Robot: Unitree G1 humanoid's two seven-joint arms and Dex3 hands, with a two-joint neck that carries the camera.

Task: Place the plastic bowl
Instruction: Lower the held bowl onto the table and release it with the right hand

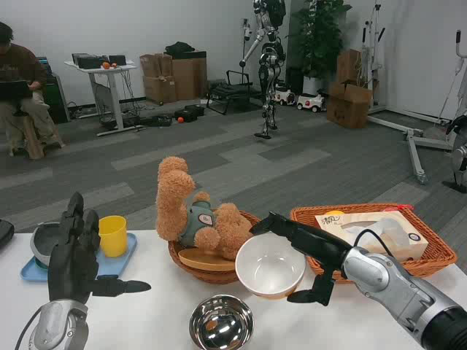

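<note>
At the centre of the white table [157, 321], just past six o'clock from the middle of the view, the plastic bowl [270, 271] is tilted with its white inside facing the camera, its tan outer wall showing along the lower edge. The right hand [303, 251] grips it: fingers run along the rim at the bowl's two o'clock side and the thumb reaches down at its four o'clock side, so the hand is clamped on the bowl. Whether the bowl's base touches the table cannot be told. At nine o'clock from the bowl, touching or just beside it, a round wicker basket [208, 268] holds a brown teddy bear [191, 213] lying over a flat wooden dish [206, 259]. At seven o'clock from the bowl, nearby, a steel bowl [221, 322] stands on the table. At three o'clock, behind the right forearm, a long wicker tray [430, 255] holds a tissue box [376, 232]. The left hand [73, 259] is raised at the view's eight o'clock, fingers upright and apart, thumb out sideways, holding nothing. Behind it a blue tray [117, 264] carries a yellow cup [113, 235] and a grey bowl [44, 244]. At ten o'clock, far off, a person [20, 80] sits on a stool.
</note>
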